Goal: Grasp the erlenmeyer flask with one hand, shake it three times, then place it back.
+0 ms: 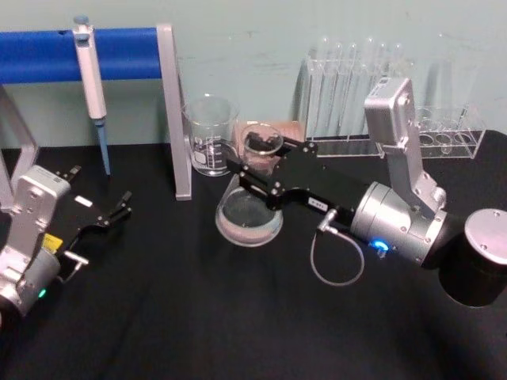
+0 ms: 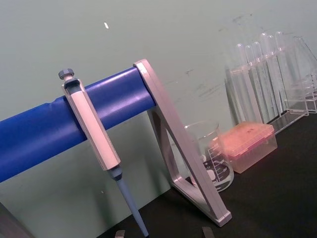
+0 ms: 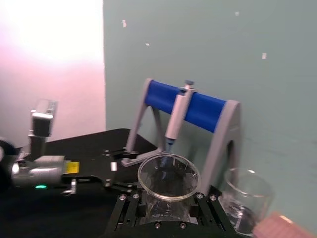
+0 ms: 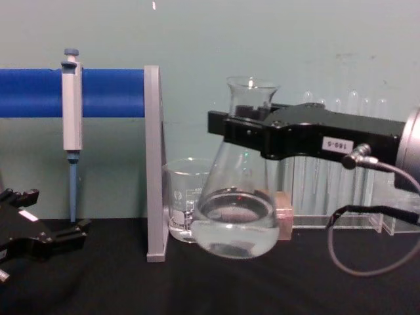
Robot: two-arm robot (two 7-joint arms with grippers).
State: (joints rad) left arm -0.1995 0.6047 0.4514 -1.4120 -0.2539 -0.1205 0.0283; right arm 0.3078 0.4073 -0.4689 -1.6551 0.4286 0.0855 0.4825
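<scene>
Your right hand (black, blocky, two fingers, silver wrist) is clamped on the neck of the clear glass conical flask, just under the flared rim. The flask body hangs upright below the fingers with clear liquid in its lower part. You cannot tell from these views whether the base rests on the black surface or sits just above it. The left hand lies parked with its fingers apart, well away beyond the right hand's fingertips.

Judged hazards for the shake and the return:

1. Slip. The grip bears on smooth glass at the narrow neck only. A sharp reversal could let the flask slide or rotate between the fingers.
2. Spill. The mouth is uncovered. A wide or tilted stroke could throw liquid up the neck.
3. Collision. The straight-walled glass beaker stands just beyond the fingertips, with the grey upright of the blue-barred pipette stand next to it. The clear test tube rack stands on the far side of the wrist. Sideways strokes risk glass-on-glass contact, so keep travel short.
4. Snag. The grey cable loop hangs under the wrist and may drag.
5. Release. Opening before the base sits flat would tip the flask.
</scene>
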